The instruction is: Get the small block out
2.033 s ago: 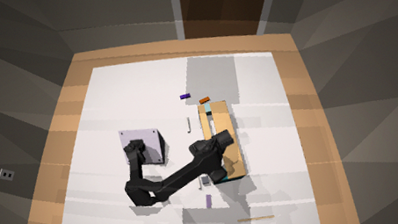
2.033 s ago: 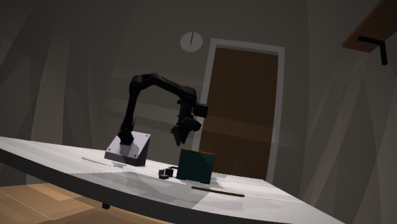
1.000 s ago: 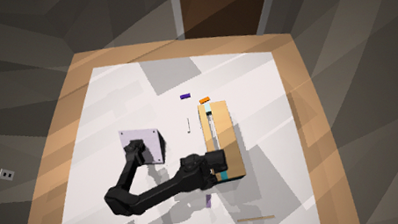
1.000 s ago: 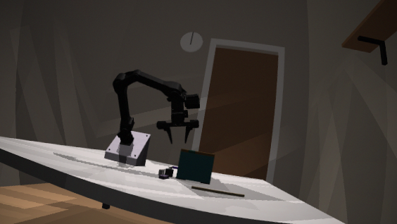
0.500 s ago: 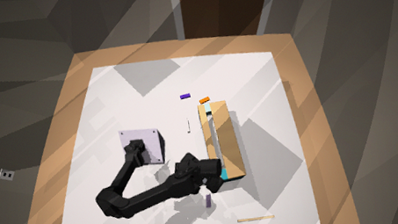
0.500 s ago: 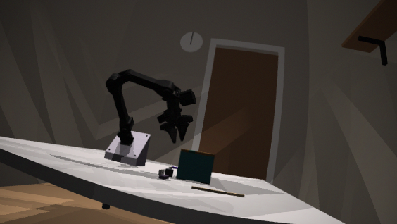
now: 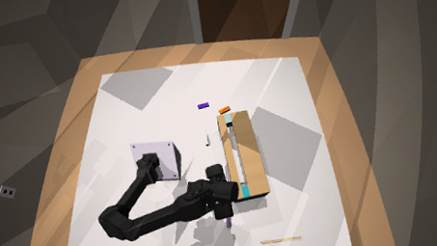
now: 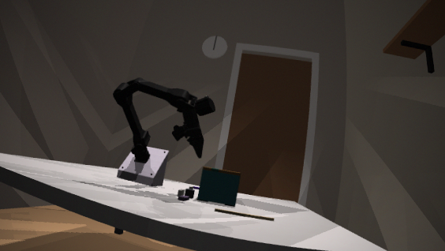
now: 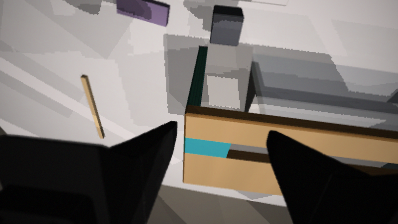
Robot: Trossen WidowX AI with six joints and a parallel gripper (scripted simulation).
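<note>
Hanging in the air with its fingers spread and nothing between them, the pincer point(image 8: 198, 151) is pointing down and slightly right, above and just left of the box's point(image 7: 250, 151) near end; it is touching nothing. In the wrist view its two dark fingertips are framing the box's tan top and a cyan patch point(image 9: 207, 148) on it. The black arm point(image 7: 152, 216) is reaching from its grey base point(image 7: 165, 156), which is standing left of the box and apart from it. The box is lying lengthwise, near to far, with a narrow slot running along its left side. A small dark shape point(image 7: 230, 125) is sitting in that slot towards the far end; it is too small to tell whether it is the block. An orange piece point(image 7: 224, 109) is lying on the table just beyond the box's far end; a purple piece point(image 7: 203, 106) is lying a little farther left of that. Another purple piece point(image 7: 228, 222) is showing on the table under the pincer; a dark grey cube point(image 9: 226, 25) is sitting near it. A thin tan stick point(image 7: 280, 240) is lying on the table, nearer than the box and apart from it.
</note>
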